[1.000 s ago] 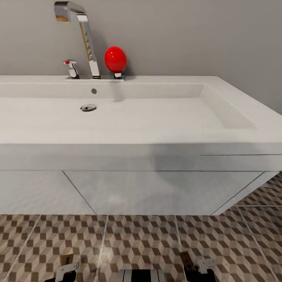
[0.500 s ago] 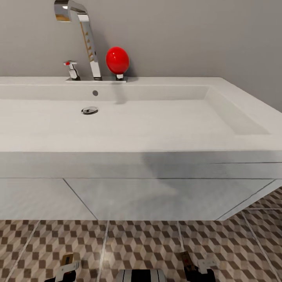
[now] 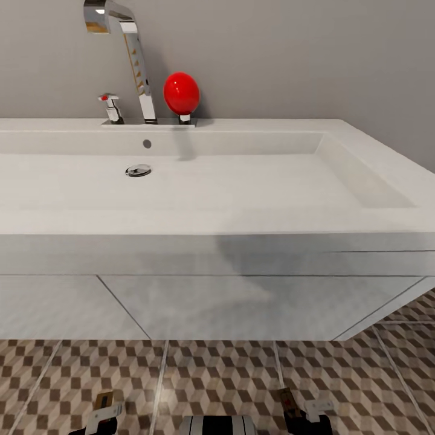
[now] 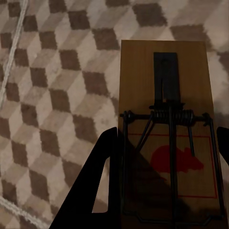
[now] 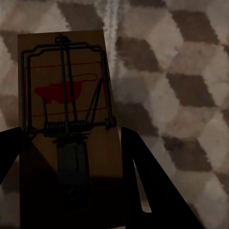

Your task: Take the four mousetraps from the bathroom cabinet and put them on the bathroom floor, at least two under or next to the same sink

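- We're parked square to the long white rectangular sink [image 3: 241, 181] on its white vanity unit [image 3: 241, 302]; chrome tap [image 3: 130, 54] and a red egg-shaped knob [image 3: 181, 92] sit at about 11 o'clock in the head view.
- The brown, beige and white cube-patterned tile floor [image 3: 229, 374] runs under the vanity. Both arm ends poke in at 6 o'clock, left near 7, right near 5.
- Left gripper [image 4: 164, 191]: dark fingers [image 4: 98, 186] flank a flat wooden mousetrap with black wire spring and red mouse print [image 4: 164, 119]. We read it as clamped across the board's width, narrow spread, though contact at the pads is not clearly visible.
- Right gripper [image 5: 71, 181]: same picture, fingers [image 5: 143, 181] either side of a second wooden mousetrap of the same kind [image 5: 67, 109], apparently gripped across its short side.
- Key relation: each board's long axis runs straight out along the fingers, away from the wrist, with tile directly behind it. Both traps hang over the floor just in front of the vanity, so the drop spot lies below and slightly toward 12 o'clock.
- Neither arm is clearly nearer the sink; they sit roughly level.
- Our judgement: two traps carried to the sink, next step is lower and release beside or under it. Height above the tiles can't be read from these views.
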Robot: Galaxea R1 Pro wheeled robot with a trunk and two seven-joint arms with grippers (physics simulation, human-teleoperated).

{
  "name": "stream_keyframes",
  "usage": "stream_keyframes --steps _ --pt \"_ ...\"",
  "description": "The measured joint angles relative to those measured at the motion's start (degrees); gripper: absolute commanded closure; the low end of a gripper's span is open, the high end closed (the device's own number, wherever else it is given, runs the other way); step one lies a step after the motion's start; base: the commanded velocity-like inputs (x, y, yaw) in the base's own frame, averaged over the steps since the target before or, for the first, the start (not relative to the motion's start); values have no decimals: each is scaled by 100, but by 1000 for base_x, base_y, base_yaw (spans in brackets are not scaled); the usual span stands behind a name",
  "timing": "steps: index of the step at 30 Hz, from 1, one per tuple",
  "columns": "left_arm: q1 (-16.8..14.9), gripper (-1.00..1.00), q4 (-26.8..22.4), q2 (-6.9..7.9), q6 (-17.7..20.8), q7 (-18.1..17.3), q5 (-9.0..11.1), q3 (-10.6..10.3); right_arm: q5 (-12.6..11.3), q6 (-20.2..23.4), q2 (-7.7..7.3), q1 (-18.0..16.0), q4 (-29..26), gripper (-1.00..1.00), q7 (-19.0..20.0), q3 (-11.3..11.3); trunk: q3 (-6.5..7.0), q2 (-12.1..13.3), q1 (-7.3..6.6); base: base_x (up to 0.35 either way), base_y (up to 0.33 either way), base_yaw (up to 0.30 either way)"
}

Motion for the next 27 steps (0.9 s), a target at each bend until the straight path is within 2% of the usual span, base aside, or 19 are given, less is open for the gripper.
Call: stream_keyframes --steps 5,10,15,17,27 --pt "-1 100 0 -4 0 3 -3 0 7 0 1 -1 5 100 0 9 0 0 0 0 0 0" --pt "-1 100 0 1 0 6 3 1 6 -34 -1 1 -4 100 0 -8 -110 -6 13 0 0 0" --pt "-2 100 -27 50 11 0 15 -21 8 -389 1 2 -10 100 -15 -11 -221 -13 26 0 0 0" --pt "-1 100 -313 61 55 2 -1 -29 13 -519 0 1 -58 100 -32 -20 -265 -16 31 0 0 0" --pt "-1 100 -861 68 89 2 -6 0 -57 -553 0 -1 -424 100 -660 -41 -266 -16 31 0 0 0"
